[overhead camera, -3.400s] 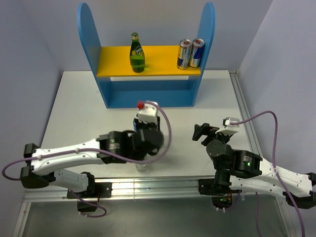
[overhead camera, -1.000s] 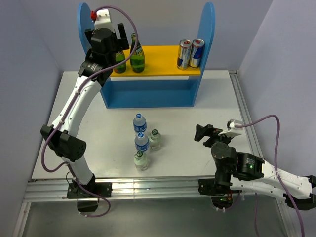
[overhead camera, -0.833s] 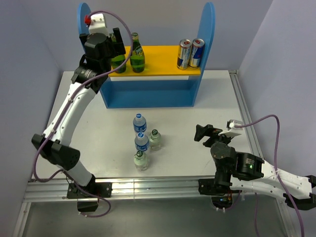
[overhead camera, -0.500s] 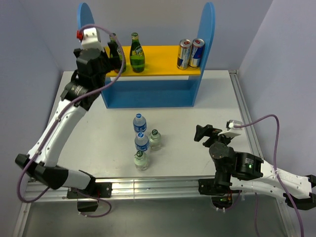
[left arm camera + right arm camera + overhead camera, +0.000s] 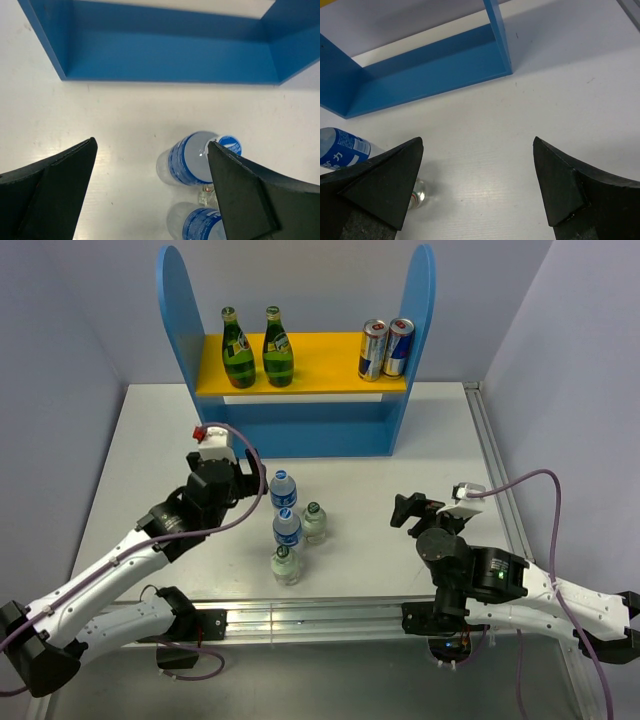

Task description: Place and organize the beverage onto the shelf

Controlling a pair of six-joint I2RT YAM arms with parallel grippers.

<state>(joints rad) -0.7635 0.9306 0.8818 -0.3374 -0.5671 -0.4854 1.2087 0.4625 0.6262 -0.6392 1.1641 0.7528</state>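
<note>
The white table (image 5: 140, 440) carries the shelf (image 5: 300, 430) at its far edge. The left gripper (image 5: 150, 145) hovers well above the table, jaws wide apart and empty, just beside the rear one of two blue-labelled water bottles (image 5: 282, 488). The right gripper (image 5: 405, 510), also spread and empty, sits well apart. Those water bottles and two green-capped bottles (image 5: 314, 523) cluster between the arms, before the shelf's base. Two green bottles (image 5: 237, 337) and two cans (image 5: 373, 350) stand on the yellow board (image 5: 320, 370). Half a second ago the left gripper was up at the left green bottle, which now stands free.
</note>
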